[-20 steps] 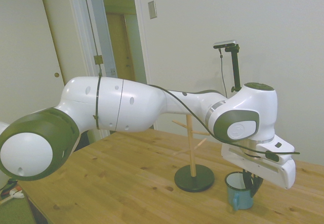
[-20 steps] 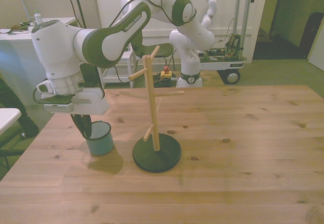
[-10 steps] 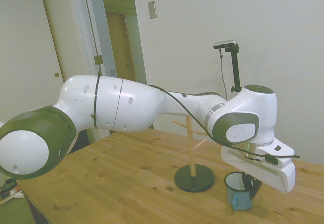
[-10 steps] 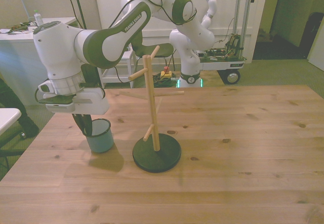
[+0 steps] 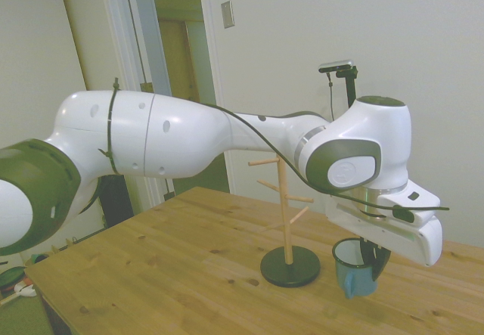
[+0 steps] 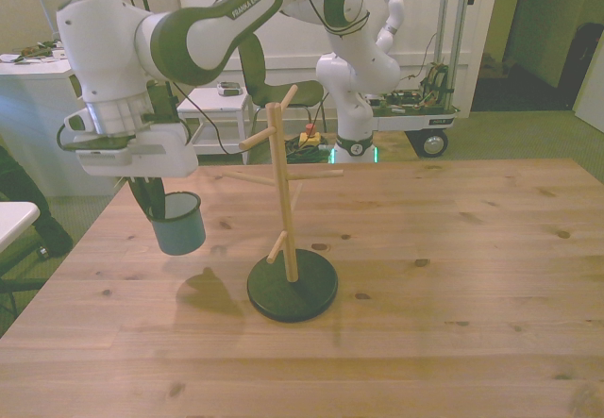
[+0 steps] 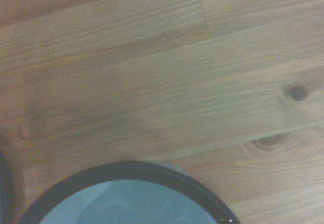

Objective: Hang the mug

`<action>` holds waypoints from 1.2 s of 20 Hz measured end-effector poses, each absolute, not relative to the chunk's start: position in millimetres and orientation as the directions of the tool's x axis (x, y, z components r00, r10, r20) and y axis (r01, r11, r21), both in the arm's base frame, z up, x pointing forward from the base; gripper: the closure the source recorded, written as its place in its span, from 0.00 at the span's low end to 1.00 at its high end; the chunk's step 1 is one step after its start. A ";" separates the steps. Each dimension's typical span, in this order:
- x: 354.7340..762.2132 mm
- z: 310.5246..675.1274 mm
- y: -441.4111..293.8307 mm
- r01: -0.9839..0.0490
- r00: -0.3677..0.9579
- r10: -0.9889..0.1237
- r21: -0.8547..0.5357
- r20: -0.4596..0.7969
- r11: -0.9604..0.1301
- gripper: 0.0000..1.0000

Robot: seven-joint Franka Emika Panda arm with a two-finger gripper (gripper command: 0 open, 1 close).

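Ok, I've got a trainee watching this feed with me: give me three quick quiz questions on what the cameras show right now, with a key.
1. True or false: the mug rests on the table.
2. Where does the gripper grip the mug? A) handle B) rim C) base
3. Fill in: the mug stand is to the front view's ____ of the mug.

Key: 1. False, it is lifted, with its shadow below it. 2. B. 3. right.

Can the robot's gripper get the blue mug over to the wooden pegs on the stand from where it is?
Probably yes. The gripper holds the mug by its rim, lifted off the table, and nothing stands between it and the peg stand. The mug hangs below the upper pegs, so it would need raising.
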State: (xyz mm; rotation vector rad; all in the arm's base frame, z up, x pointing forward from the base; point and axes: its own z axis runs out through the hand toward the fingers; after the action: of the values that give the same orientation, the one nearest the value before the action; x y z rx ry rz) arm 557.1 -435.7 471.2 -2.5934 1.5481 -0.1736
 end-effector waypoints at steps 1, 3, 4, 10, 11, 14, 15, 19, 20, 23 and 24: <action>554.0 477.7 -436.7 -0.868 0.470 -0.882 -0.160 0.038 -0.469 1.00; 553.2 486.1 -435.9 -0.867 0.471 -0.881 -0.163 0.041 -0.471 1.00; 554.0 489.9 -435.1 -0.865 0.474 -0.880 -0.164 0.043 -0.474 1.00; 558.8 529.5 -428.4 -0.856 0.484 -0.873 -0.178 0.059 -0.486 1.00; 559.3 537.9 -427.1 -0.855 0.483 -0.873 -0.181 0.063 -0.486 1.00; 561.1 555.7 -423.9 -0.854 0.482 -0.873 -0.186 0.072 -0.487 1.00; 562.0 559.0 -423.3 -0.855 0.480 -0.874 -0.186 0.073 -0.485 1.00; 570.1 565.5 -421.9 -0.856 0.477 -0.876 -0.186 0.077 -0.482 1.00; 572.4 567.1 -420.8 -0.856 0.477 -0.876 -0.186 0.076 -0.482 1.00; 579.9 573.8 -415.6 -0.857 0.473 -0.878 -0.191 0.076 -0.479 1.00; 582.3 576.3 -413.6 -0.858 0.470 -0.879 -0.193 0.077 -0.476 1.00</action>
State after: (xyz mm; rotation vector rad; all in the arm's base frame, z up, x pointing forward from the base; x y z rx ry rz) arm 582.3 -413.6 576.3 -2.5822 1.5339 -0.2500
